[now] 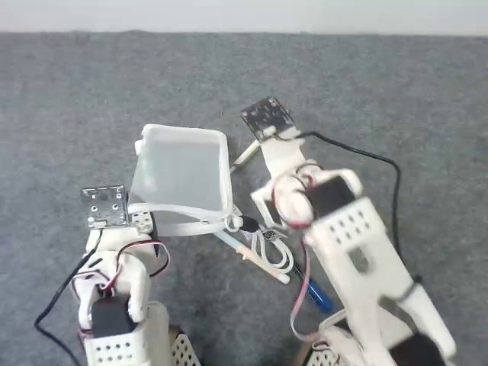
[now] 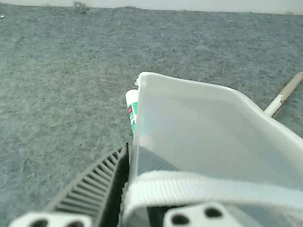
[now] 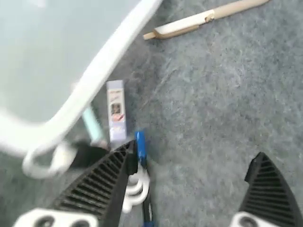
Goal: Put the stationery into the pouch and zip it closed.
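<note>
We see the left gripper (image 2: 135, 189) pinching the pouch (image 1: 183, 171) and the right gripper (image 3: 195, 153) wide open. Its arm half hides the pens (image 1: 264, 264).

You're at a plain robot test bench, more lab than home. Grey felt carpet (image 1: 69, 99) covers the whole surface up to a pale wall (image 1: 244, 14) along the frame's top. At the bottom, loose wiring (image 1: 385, 164) trails off the white left arm (image 1: 114, 320) and right arm (image 1: 366, 252).
</note>
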Robot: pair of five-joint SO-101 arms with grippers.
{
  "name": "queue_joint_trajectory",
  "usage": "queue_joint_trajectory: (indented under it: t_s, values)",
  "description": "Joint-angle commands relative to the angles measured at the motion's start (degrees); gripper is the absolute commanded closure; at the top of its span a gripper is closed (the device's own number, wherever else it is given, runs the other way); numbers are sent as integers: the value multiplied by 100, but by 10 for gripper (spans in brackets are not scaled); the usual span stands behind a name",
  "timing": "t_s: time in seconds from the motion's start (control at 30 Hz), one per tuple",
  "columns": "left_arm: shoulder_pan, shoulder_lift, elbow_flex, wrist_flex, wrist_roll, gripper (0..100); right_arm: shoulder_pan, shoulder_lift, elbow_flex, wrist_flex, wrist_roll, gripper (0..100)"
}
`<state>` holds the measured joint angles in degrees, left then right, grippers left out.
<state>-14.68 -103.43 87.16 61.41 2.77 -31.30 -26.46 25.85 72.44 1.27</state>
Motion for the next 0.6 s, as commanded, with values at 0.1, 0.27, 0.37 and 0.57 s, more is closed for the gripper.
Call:
queue_joint_trajectory:
  t_s: [0.1,0.27,0.37,0.57]
  values:
    - [-35,-97,-435,-114,105,990,277,866,-554,-1244,-958,659]
    - [-35,-97,-435,-114,88,990,286,1824,-1310,-1534,-1442,657]
    - [-35,-97,-426,-114,88,990,295,2510,-1723,-1807,-1618,656]
    - [-35,-97,-426,-26,79,990,295,3846,-2523,-2273,-1705,656]
